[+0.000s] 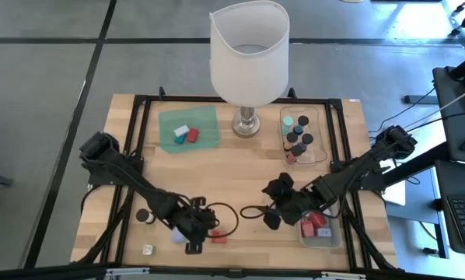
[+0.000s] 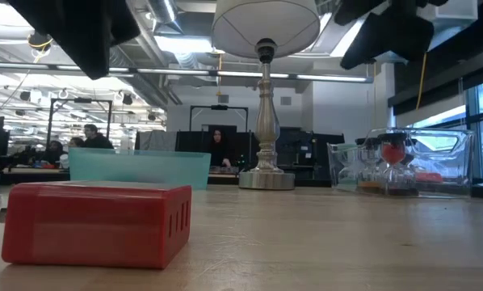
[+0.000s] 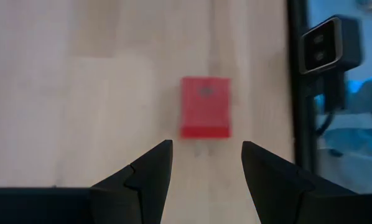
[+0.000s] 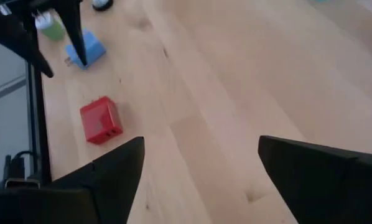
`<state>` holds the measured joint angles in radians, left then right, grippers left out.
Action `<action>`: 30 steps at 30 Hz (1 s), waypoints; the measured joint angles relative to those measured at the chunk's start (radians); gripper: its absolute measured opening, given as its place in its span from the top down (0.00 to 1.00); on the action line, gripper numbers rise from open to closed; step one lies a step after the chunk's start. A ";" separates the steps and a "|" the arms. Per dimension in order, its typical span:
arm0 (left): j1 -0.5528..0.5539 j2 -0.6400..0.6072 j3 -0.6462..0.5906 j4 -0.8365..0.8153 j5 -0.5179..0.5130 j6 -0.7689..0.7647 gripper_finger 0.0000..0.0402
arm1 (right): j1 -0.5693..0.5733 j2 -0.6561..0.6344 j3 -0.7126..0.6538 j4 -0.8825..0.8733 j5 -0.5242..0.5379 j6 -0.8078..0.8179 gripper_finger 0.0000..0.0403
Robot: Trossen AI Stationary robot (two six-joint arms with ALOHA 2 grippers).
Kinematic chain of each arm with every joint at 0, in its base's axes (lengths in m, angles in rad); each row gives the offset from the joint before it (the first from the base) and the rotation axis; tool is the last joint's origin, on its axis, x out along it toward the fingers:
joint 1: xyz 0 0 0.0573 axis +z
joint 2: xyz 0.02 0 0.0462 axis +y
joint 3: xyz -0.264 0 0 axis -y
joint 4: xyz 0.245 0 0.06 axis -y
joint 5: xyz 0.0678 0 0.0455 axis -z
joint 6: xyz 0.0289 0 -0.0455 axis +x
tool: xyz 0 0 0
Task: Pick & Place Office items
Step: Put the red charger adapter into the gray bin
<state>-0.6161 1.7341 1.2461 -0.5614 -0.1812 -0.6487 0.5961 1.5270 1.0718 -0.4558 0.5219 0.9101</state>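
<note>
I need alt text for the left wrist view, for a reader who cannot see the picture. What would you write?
A small red block lies alone on the pale wooden table, just ahead of the left gripper, whose two dark jaws stand open and empty. A black frame rail runs along the table's edge, with a black camera beyond it.

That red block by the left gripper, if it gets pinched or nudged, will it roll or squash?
The red block looks boxy and flat-sided, so it probably slides rather than rolls. Its crisp edges suggest hard plastic, likely stiff. It lies low and flat, so tipping seems unlikely.
</note>
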 joint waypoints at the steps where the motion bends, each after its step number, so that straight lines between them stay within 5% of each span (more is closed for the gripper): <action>1: 0.001 0.011 0.000 0.028 0.016 0.000 0.53 | -0.002 0.005 0.000 0.000 -0.014 0.009 0.20; 18: -0.001 0.046 0.000 0.144 0.076 0.188 0.52 | 0.001 0.101 0.000 0.003 -0.171 0.156 0.21; 30: 0.024 0.045 0.000 0.109 0.147 0.261 0.32 | 0.001 0.104 0.000 0.003 -0.175 0.175 0.21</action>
<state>-0.5923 1.7794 1.2461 -0.4522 -0.0341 -0.3874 0.5972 1.6306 1.0718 -0.4530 0.3473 1.0847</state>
